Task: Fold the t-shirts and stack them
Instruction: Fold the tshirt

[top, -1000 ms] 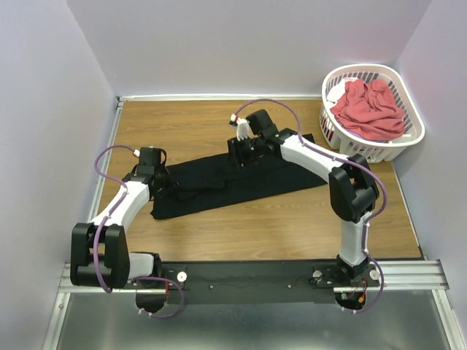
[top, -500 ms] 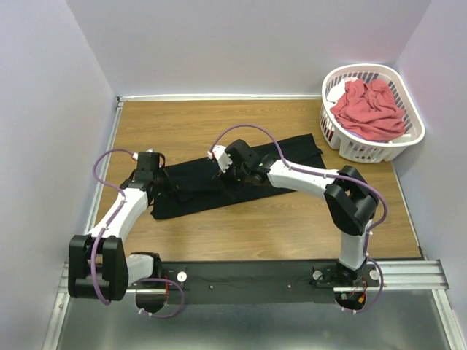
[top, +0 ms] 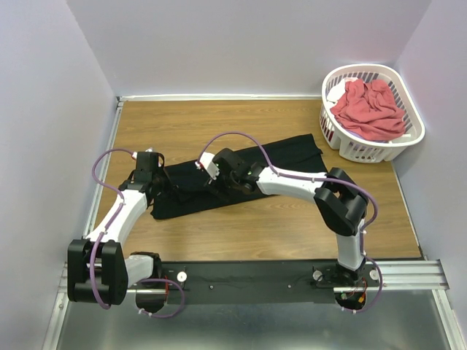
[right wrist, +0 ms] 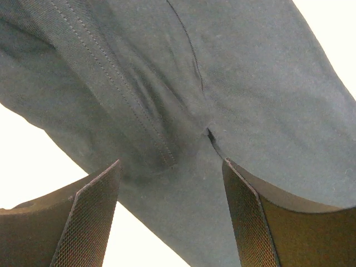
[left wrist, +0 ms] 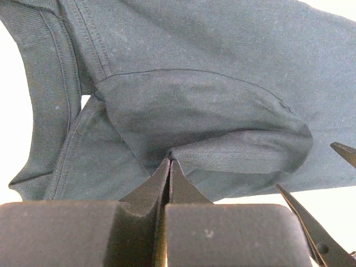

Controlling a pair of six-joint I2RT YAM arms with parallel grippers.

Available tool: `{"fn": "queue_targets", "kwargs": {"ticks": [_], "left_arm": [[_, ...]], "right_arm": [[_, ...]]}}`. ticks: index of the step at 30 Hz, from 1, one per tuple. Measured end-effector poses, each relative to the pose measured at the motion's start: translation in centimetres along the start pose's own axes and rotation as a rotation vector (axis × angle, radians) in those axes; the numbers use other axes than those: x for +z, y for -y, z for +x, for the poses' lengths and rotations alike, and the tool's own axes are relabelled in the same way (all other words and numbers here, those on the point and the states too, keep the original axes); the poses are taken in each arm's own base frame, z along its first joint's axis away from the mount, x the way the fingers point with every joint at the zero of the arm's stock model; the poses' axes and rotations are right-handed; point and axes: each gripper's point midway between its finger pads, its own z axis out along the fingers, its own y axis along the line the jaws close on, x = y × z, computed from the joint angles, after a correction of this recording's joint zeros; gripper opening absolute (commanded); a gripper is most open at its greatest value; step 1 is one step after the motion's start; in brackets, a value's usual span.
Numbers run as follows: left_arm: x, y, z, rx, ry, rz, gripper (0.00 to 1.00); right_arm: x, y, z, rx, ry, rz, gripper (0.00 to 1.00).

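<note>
While the black t-shirt [top: 288,154] lies flat as a long narrow strip across the middle of the table [top: 292,226], slanting from near-left to far-right, both arms sit over its left half. The far-right end of the strip reaches close to the basket [top: 411,137] but is apart from it.

The left gripper [left wrist: 169,166] is at the left end of the strip. Its jaws are pressed together on a small fold of the black cloth, and a rounded flap bulges out from the pinch. The ribbed neck band shows at the left edge of the left wrist view.

The right gripper [right wrist: 171,164] is just right of the left one, over the strip's middle-left part. Its jaws are spread wide and hold nothing. Cloth with a double-stitched hem and a seam lies between and beyond the fingers [right wrist: 92,214]; I cannot tell whether they touch it.

The red t-shirt [top: 371,109] lies crumpled inside the white slotted basket at the far-right corner of the table, well apart from both grippers.
</note>
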Motion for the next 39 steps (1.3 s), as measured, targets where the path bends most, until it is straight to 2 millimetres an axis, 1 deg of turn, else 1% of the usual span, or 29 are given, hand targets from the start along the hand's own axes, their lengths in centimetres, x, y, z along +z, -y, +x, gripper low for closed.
{"fn": "queue_targets", "kwargs": {"ticks": [5, 12, 15, 22, 28, 32, 36, 39], "left_arm": [[0.0, 0.0, 0.0, 0.0, -0.001, 0.001, 0.05], [0.1, 0.0, 0.1, 0.0, -0.006, 0.0, 0.05], [0.1, 0.0, 0.1, 0.0, -0.006, 0.0, 0.05], [0.1, 0.0, 0.1, 0.0, -0.007, 0.0, 0.05], [0.1, 0.0, 0.1, 0.0, -0.008, -0.001, 0.06], [0.3, -0.2, 0.3, 0.001, -0.015, -0.006, 0.07], [0.7, -0.4, 0.5, 0.006, -0.03, -0.017, 0.12], [0.8, -0.5, 0.6, 0.009, -0.033, -0.02, 0.16]], "right_arm": [[0.3, -0.2, -0.2, -0.029, 0.001, 0.009, 0.79], [1.7, -0.8, 0.2, -0.059, -0.022, 0.019, 0.78], [1.9, -0.3, 0.0, -0.062, -0.025, 0.048, 0.76], [1.6, 1.3, -0.9, -0.066, -0.013, 0.134, 0.75], [1.4, 2.3, -1.5, -0.067, -0.003, 0.182, 0.73], [1.1, 3.0, -2.5, -0.068, 0.015, 0.211, 0.73], [0.9, 3.5, -3.5, -0.067, 0.037, 0.237, 0.73], [0.9, 3.7, -3.7, -0.068, 0.042, 0.243, 0.73]]}}
